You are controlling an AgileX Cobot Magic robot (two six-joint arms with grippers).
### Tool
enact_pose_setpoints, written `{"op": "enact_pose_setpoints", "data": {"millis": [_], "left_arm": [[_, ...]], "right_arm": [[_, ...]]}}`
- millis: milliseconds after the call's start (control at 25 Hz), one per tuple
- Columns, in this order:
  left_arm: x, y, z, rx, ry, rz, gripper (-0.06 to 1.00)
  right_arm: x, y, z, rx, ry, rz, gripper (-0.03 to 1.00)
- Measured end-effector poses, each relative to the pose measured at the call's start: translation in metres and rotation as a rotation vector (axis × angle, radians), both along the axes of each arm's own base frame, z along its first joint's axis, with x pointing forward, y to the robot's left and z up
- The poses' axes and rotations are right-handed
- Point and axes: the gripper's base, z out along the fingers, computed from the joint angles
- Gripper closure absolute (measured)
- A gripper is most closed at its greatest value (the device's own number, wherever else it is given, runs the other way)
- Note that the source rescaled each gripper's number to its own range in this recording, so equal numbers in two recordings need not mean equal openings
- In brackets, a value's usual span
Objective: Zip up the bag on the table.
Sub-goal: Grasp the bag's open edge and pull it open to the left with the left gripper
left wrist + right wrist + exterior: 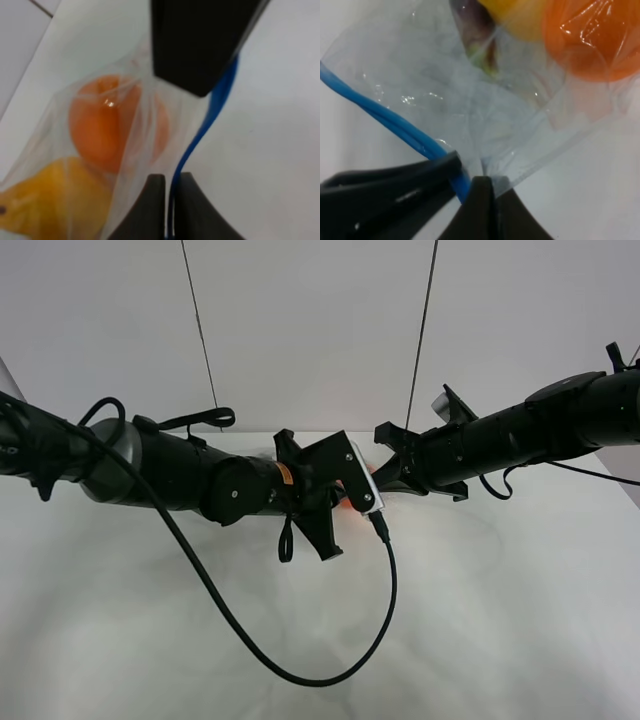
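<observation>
The bag (135,150) is clear crinkly plastic lying on the white table (500,620). An orange (107,125) and a yellow fruit (50,200) show through it. Its blue zipper strip (202,132) runs along one edge. My left gripper (170,182) is shut on that strip. In the right wrist view the bag (470,100) also holds a purple eggplant (477,35), and my right gripper (467,172) is shut on the blue strip (385,117) at the bag's corner. From above, both arms meet at mid-table and hide nearly all of the bag; only a bit of orange (345,503) shows.
The left arm (200,480) and right arm (500,440) stretch across the table from either side. A black cable (300,675) loops from the left arm down over the near part of the table. A white wall stands behind.
</observation>
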Motion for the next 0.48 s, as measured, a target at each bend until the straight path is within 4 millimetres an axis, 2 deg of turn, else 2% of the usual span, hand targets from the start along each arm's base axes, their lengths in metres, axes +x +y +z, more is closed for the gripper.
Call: {"op": "enact_pose_setpoints", "data": {"millis": [480], "left_arm": [[0.019, 0.026, 0.0, 0.008, 0.0, 0.073, 0.94]], "right_arm": [[0.001, 0.002, 0.002, 0.003, -0.007, -0.001, 0.97]]}}
